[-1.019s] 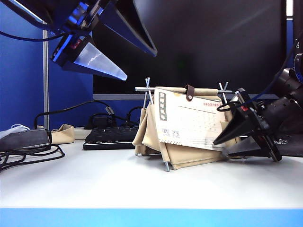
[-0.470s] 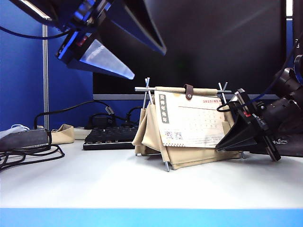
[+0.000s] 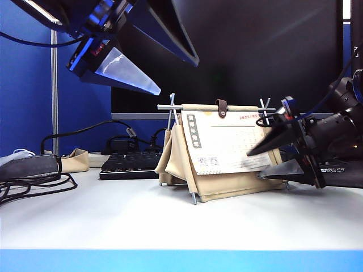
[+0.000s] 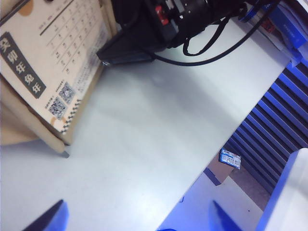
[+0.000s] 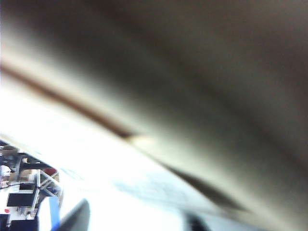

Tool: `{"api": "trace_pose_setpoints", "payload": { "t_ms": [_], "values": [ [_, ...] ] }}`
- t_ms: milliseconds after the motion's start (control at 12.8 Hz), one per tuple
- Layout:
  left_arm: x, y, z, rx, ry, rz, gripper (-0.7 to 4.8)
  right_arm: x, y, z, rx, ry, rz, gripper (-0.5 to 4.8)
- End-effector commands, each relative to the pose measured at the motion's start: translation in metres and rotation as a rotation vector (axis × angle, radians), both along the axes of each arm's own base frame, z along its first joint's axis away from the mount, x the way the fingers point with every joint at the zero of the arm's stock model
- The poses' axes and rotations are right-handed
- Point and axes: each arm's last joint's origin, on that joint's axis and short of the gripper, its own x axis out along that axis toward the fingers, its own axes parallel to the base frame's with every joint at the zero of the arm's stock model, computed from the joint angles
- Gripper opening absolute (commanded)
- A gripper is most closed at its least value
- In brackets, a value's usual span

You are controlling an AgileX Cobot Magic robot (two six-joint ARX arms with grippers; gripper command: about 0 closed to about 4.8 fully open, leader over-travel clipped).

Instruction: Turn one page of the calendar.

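- At the centre of the exterior view stood the calendar, on the white table in front of the black keyboard, its beige fabric stand hung on thin metal rods
- The page lay on the front slope, under the small brown strap at the top rod; it looked thin, light and soft, so it would probably bend or crease easily
- At the right side of this view the right gripper had its jaws apart, one finger above and one below the lower right corner of the page; whether they touched the paper I cannot tell
- The right wrist view was mostly blur
- At the upper left the left gripper hung high, jaws wide apart, holding nothing
- I judge the free lower corner was the best place to take hold, gently, because the stand seemed light and could slide
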Motion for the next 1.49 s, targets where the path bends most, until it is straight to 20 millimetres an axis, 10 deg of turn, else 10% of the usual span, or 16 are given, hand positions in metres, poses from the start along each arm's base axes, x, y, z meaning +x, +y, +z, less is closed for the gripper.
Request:
{"api": "trace_pose_setpoints", "payload": {
  "t_ms": [78,314,549,1019,1255,1490],
  "values": [
    [0.000,0.000,0.003,-0.008,-0.016,-0.005,3.82,0.003,0.000,0.005,0.002,-0.044,-0.003,2.35],
    [0.000,0.000,0.003,0.001,-0.027,0.012,3.82,0.005,0.001,0.014,0.015,-0.082,-0.013,2.31],
    [0.001,-0.001,0.004,-0.010,-0.046,0.013,3.82,0.007,0.001,0.027,0.072,-0.111,-0.002,-0.06],
    [0.002,-0.001,0.004,0.001,-0.064,0.014,3.82,-0.013,0.024,0.076,0.166,-0.186,0.160,-0.06],
    [0.001,-0.001,0.004,0.002,-0.059,0.010,3.81,-0.037,0.030,0.135,0.187,-0.277,0.147,-0.06],
    [-0.063,-0.043,0.003,0.021,-0.073,-0.237,3.81,-0.035,0.052,0.189,0.165,-0.557,-0.008,-0.06]
  ]
}}
